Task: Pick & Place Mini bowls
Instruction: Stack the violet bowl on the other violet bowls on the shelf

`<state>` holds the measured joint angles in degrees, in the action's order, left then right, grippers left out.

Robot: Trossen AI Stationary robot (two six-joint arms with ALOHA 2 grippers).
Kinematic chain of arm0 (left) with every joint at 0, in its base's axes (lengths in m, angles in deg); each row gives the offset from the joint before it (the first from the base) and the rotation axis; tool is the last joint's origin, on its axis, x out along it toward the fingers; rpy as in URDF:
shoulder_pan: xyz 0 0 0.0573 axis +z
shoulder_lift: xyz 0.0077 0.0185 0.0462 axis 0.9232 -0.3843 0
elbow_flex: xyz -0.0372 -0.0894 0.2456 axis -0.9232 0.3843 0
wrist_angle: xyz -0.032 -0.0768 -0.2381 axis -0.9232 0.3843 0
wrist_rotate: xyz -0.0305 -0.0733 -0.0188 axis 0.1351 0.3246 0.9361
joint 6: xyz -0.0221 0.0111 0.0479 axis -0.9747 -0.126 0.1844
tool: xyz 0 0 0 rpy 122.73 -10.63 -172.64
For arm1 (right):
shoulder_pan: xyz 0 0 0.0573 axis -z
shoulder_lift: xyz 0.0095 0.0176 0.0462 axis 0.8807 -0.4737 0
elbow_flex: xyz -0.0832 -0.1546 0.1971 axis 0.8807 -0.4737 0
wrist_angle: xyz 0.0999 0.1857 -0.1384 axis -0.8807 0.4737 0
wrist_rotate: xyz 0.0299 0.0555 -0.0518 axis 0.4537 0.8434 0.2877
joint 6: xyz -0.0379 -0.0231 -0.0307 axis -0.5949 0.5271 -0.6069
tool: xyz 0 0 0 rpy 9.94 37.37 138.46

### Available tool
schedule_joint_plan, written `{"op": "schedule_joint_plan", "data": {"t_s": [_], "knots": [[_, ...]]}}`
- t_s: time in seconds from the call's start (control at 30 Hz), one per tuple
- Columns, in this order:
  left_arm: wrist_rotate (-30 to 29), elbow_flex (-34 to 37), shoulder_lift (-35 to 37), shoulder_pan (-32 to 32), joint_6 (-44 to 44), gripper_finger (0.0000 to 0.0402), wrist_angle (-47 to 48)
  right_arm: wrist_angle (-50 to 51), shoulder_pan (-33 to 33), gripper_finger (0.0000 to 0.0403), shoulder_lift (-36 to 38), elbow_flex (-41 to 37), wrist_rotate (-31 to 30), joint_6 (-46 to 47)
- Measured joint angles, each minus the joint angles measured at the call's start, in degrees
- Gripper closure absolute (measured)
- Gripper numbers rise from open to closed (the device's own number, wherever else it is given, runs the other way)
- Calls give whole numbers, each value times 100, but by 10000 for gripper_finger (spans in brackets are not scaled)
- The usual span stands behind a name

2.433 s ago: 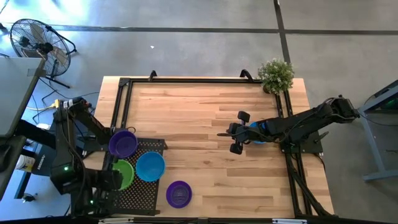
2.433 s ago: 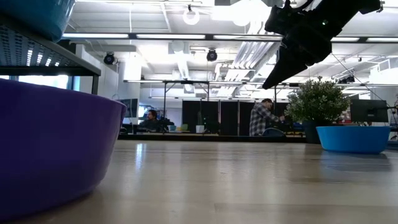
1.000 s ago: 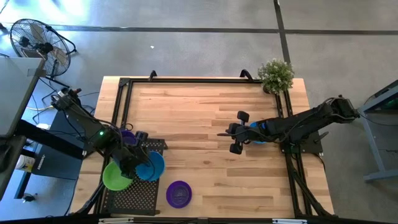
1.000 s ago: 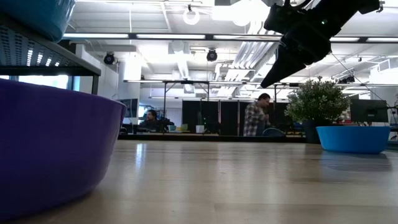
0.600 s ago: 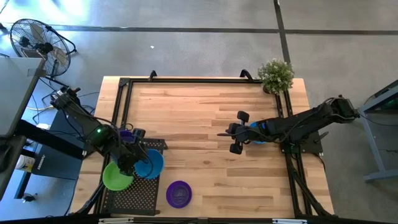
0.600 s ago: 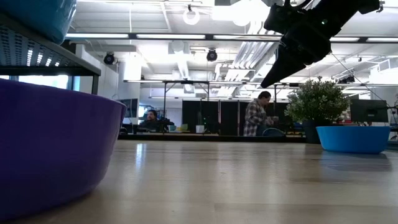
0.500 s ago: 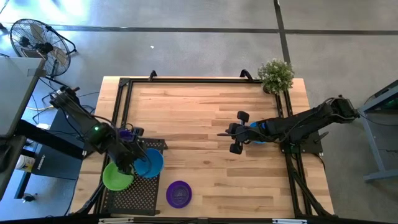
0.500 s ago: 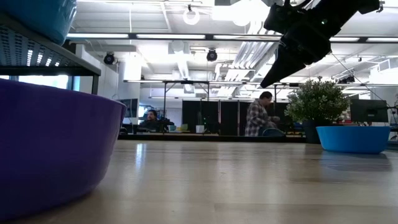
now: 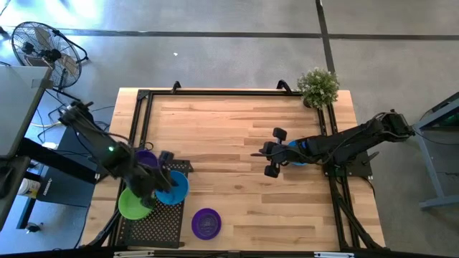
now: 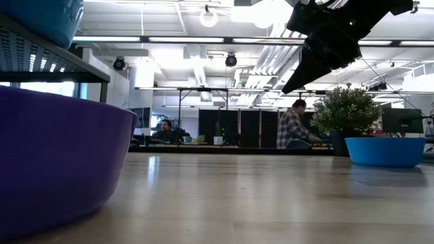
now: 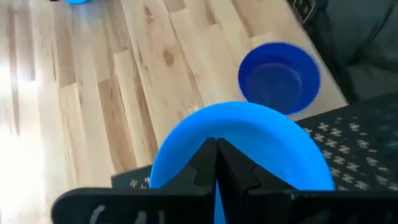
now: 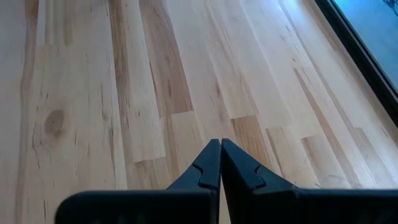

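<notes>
A black perforated rack (image 9: pixel 161 218) at the table's near left carries a blue mini bowl (image 9: pixel 177 189), a green one (image 9: pixel 130 204) and a purple one (image 9: pixel 148 158), partly hidden under my left arm. Another purple mini bowl (image 9: pixel 206 223) sits on the wood beside the rack. My left gripper (image 11: pixel 216 144) is shut and hangs over the blue bowl (image 11: pixel 261 134) with nothing between its fingers. My right gripper (image 9: pixel 253 154) is shut above bare wood at mid-right, and a second blue bowl (image 9: pixel 295 156) sits under that arm.
A potted plant (image 9: pixel 318 87) stands at the far right corner. A black frame (image 9: pixel 229 91) runs around the table's edges. The middle of the table is bare wood (image 9: pixel 215 143). In the low view a person (image 10: pixel 293 129) is in the room beyond.
My left gripper has swung right and away from beside the green bowl to over the blue bowl on the rack, staying shut. The bowls have kept their places.
</notes>
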<state>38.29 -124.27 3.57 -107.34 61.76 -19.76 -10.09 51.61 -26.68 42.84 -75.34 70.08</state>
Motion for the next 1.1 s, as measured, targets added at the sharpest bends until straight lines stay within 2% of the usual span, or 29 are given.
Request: {"op": "schedule_joint_plan", "data": {"t_s": [0.07, 0.27, 0.4, 0.47, 0.63, 0.73, 0.87, 0.97, 1.1], "knots": [[63, 1, -265, 127, 208, 401, -193, -60, 0, 402, 0, 0, 1, -51], [1169, 1, -814, 635, 630, 401, -1216, -106, 1, 402, 0, 0, 46, -124], [1377, -24, -1059, 956, 734, 401, -1491, -104, 1, 402, 0, 0, 46, -125], [1381, -156, -1220, 1097, 868, 401, -1311, -102, 0, 402, 0, 0, 46, -126], [1246, -529, -1339, 1182, 1025, 401, -1123, -114, 0, 402, 0, 0, 41, -126], [949, -516, -1331, 1084, 1198, 401, -1048, -458, -41, 402, -39, -4, 115, -94], [285, -282, -968, 721, 1253, 401, -1185, -1424, -396, 402, -378, -2, 426, -477], [-44, 27, -648, 427, 1251, 401, -1418, -2158, -747, 399, -786, -1, 451, -899], [-539, 503, -97, 164, 1240, 401, -1833, -2865, -1068, 388, -1329, 0, 422, -941]]}}
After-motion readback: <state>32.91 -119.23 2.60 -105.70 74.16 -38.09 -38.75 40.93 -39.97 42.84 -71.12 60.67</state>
